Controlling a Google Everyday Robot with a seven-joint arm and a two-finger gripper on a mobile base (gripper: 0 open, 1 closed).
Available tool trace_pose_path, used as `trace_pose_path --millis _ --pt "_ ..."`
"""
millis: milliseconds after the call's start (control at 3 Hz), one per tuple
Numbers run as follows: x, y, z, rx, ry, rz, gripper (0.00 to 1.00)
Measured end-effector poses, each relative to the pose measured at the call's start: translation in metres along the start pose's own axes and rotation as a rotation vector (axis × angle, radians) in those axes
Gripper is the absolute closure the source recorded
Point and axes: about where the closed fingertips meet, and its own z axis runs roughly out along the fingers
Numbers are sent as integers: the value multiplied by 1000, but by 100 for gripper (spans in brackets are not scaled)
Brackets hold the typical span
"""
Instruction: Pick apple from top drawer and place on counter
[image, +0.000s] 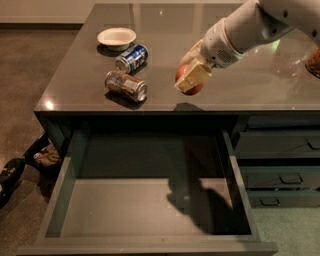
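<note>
Dark grey and glossy, the wide flat countertop (260, 85) is filling the upper half of the scene and catching spots of ceiling light. Over its front part, the small round red apple (182, 74) is hanging in the grasp of the robot's two-finger gripper (190, 82). The cream-coloured fingers (195, 75) are pressing in on the fruit from either side, closed only as far as the apple allows. The apple is not touching the surface. The white, rounded arm (250, 30) is reaching in from the upper right.

To the left of the apple, a silver-and-brown drinks can (126, 85) is lying on its side. Just behind it a blue drinks can (132, 58) is lying on its side too. Farther back, a shallow white bowl (116, 37) is sitting upright.

Below the counter's front edge, the wide, shallow dark grey top drawer (125, 210) is standing pulled fully out, with the arm's shadow (200, 200) falling across the right of its bottom. Right of it, narrower dark drawers with bar handles (280, 175) are sitting closed.
</note>
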Motion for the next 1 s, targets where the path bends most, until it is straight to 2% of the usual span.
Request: trace_pose_path --millis 333,667,1000 --pt "5 -6 23 -65 1 12 100" --pt "18 12 38 -106 -4 27 100" --pt "22 32 55 -71 -6 -1 100"
